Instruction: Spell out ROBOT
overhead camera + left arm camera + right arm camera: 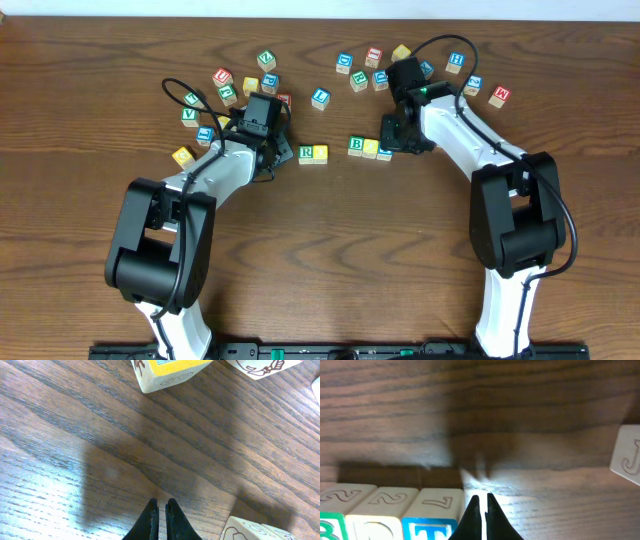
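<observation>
In the overhead view a green R cube [306, 152] and a yellow-topped cube [320, 152] sit side by side. After a gap to their right comes a row of a green B cube [356, 145], a yellow-topped cube [371, 148] and a blue T cube [385, 153]. My right gripper [482, 502] is shut and empty, its tips on the table just right of the T cube [432, 522]. The left gripper [162, 507] is also shut and empty over bare wood, just left of the R cube, with a yellow-topped cube [170, 370] ahead of it.
Other letter cubes lie scattered along the back of the table [320, 250], among them ones at the left [222, 77], middle [320, 97] and right [499, 96]. A yellow cube [182, 156] lies by the left arm. A J-marked cube [627, 460] sits right of the right gripper.
</observation>
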Available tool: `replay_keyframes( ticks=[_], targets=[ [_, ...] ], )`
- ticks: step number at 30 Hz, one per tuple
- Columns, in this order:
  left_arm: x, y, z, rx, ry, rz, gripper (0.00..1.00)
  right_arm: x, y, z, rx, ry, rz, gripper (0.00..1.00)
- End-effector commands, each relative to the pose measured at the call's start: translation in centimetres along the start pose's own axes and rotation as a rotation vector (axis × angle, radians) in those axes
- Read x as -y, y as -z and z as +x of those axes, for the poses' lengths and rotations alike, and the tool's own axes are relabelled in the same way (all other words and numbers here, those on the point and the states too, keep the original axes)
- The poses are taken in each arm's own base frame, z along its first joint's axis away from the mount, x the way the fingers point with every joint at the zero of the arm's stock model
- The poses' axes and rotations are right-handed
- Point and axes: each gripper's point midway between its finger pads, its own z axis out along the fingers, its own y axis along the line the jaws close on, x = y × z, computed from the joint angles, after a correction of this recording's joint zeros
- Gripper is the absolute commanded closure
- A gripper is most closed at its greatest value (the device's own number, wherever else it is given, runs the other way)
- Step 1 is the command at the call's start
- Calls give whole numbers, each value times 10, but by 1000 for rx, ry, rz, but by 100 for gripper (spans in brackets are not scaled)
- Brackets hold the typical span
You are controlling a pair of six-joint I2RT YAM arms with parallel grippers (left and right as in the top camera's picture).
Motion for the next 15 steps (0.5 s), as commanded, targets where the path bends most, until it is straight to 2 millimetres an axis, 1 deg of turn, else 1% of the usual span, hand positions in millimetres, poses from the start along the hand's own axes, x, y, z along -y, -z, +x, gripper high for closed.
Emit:
replay_keyframes(
  ticks=[1,15],
  targets=[
    [-3,8,-6,27,-2,-10,92,-8,-1,-1,0,1,-40,99],
    [-3,8,-6,27,1,-10,93,-17,0,-9,30,2,-83,99]
  ],
)
